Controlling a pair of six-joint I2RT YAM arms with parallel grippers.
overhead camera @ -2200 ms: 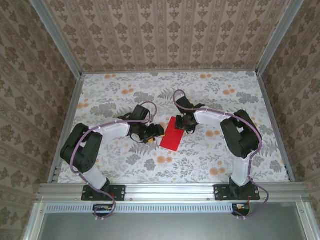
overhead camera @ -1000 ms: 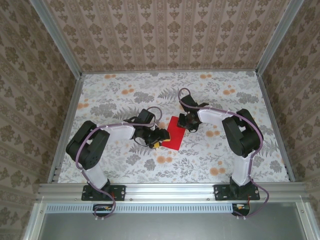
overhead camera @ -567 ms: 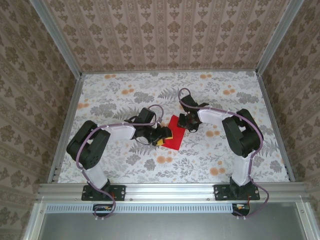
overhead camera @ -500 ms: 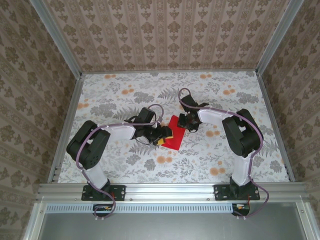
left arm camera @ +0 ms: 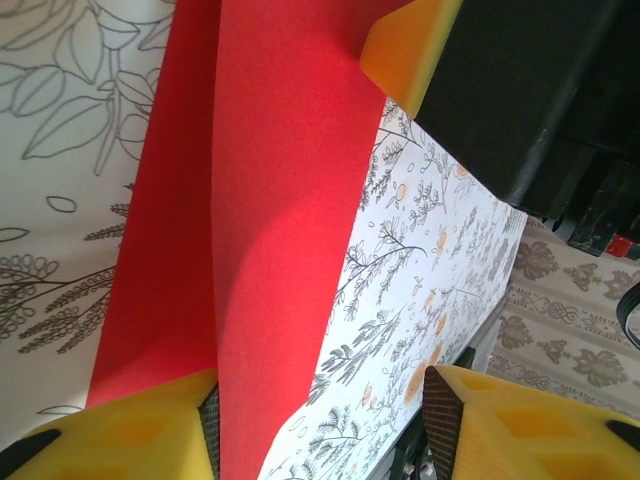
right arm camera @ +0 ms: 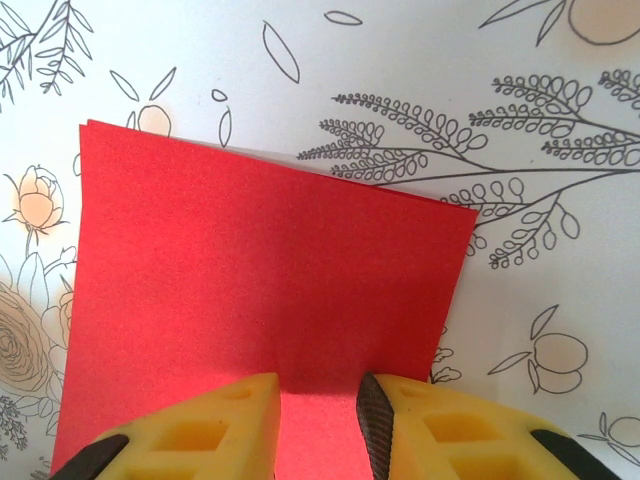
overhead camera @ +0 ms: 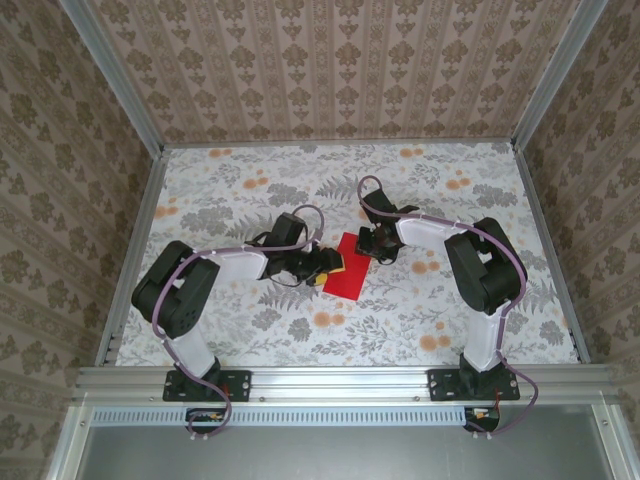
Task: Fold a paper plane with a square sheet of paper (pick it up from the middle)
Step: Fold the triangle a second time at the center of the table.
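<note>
The two arm bases (overhead camera: 200, 383) sit bolted at the near edge of the flower-printed counter (overhead camera: 430, 185). Both arms reach in toward its middle.

The square sheet of paper (overhead camera: 348, 274) lies there, well apart from every edge. It is doubled over into a bright red oblong, with its long sides running roughly near to far.

The left hand (overhead camera: 329, 266) is at the oblong's left long side. Its jaws are about half open, and the paper's edge passes between them. One yellow finger (left arm camera: 120, 430) rests on the red surface; the other is out over the bare counter. From the left wrist, a straight line runs the length of the paper, with a darker strip on one side of it.

The right hand (overhead camera: 373, 249) is at the oblong's far end. Its jaws are narrow, and red shows in the slim gap between them. Its yellow fingertips (right arm camera: 210, 420) are down on the flat paper rather than pinching it. Two layers show slightly offset along one edge.
</note>
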